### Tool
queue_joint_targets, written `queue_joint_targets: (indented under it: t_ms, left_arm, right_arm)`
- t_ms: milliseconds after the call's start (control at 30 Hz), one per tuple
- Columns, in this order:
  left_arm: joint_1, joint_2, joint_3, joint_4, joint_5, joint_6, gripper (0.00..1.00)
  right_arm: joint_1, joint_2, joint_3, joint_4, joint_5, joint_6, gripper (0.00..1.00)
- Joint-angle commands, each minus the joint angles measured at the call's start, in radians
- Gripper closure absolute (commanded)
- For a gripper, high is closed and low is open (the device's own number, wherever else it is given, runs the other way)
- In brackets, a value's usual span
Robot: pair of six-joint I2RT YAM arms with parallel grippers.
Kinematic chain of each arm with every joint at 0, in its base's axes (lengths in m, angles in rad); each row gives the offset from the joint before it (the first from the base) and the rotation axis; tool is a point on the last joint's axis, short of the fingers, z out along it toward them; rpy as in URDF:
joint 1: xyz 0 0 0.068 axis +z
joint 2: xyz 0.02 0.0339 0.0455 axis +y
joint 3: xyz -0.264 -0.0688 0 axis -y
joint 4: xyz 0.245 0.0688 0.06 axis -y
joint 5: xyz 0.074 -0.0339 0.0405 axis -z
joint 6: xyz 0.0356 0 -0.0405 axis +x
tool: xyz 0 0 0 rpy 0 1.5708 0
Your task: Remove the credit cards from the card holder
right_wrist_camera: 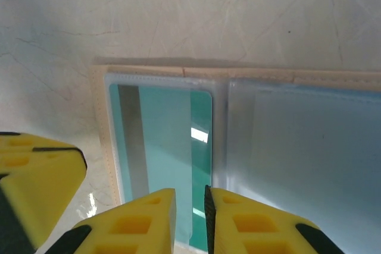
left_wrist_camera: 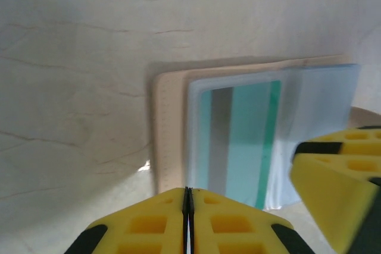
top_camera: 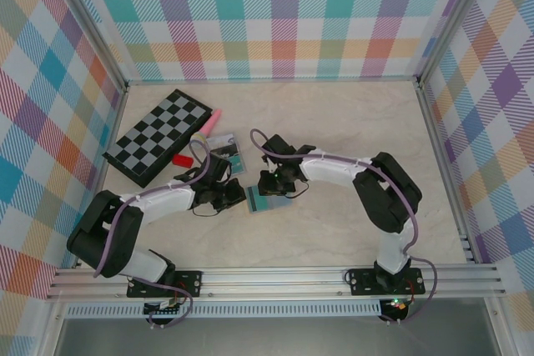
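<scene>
Open card holder (right_wrist_camera: pixel 303 147), teal card (right_wrist_camera: pixel 169 141) perhaps pinched.

Looked like a robotics lab test cell. Left arm (top_camera: pixel 163 200) and right arm (top_camera: pixel 334 171) were bolted to an aluminium rail (top_camera: pixel 275 275) at a marble-print table (top_camera: pixel 334 122), boxed on 3 sides by plaid backdrop panels (top_camera: pixel 275 14).

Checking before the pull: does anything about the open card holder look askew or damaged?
Nothing stands out. The card holder lies open and flat on the table, and the teal card sits straight inside its clear sleeve, untorn.
</scene>
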Motion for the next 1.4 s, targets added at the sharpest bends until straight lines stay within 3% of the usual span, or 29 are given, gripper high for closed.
queue_joint_targets:
  t_ms: [0, 1367]
  left_arm:
    - [0.007, -0.007, 0.006, 0.046, 0.042, -0.009, 0.89]
    - [0.007, 0.141, 0.032, -0.015, 0.0, 0.028, 0.9]
  right_arm:
    - [-0.019, 0.022, 0.024, 0.0, -0.042, -0.026, 0.79]
    - [-0.032, 0.079, 0.041, 0.034, -0.183, -0.066, 0.85]
